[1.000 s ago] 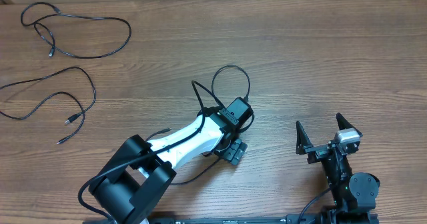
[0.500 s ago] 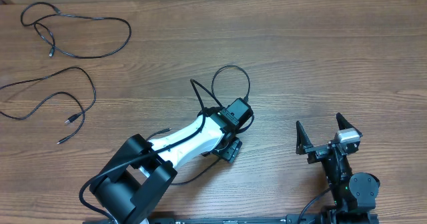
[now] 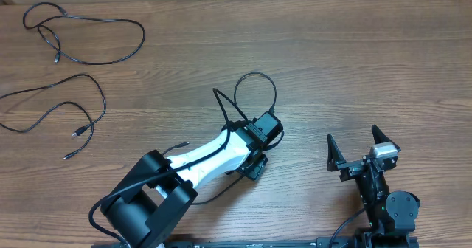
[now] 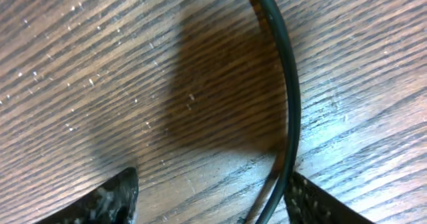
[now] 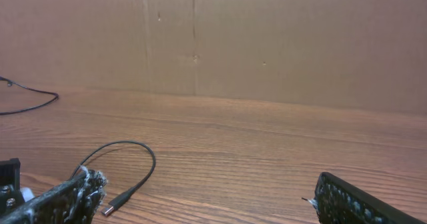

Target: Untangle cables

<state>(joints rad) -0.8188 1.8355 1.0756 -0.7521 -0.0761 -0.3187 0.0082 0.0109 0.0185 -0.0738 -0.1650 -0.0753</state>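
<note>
While left gripper [image 4: 210,196] gapes | cable [image 4: 288,91] between jaws, nearer one side

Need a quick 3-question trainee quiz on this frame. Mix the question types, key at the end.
1. True or false: the right gripper holds a cable.
2. Which gripper is down at the looped cable in the middle? A) left gripper B) right gripper C) neither
3. In the left wrist view, where does that cable run relative to the fingers?

Key
1. False: its jaws are open and empty.
2. A.
3. Between them, close beside one finger, with the jaws apart and not clamped on it.
</note>
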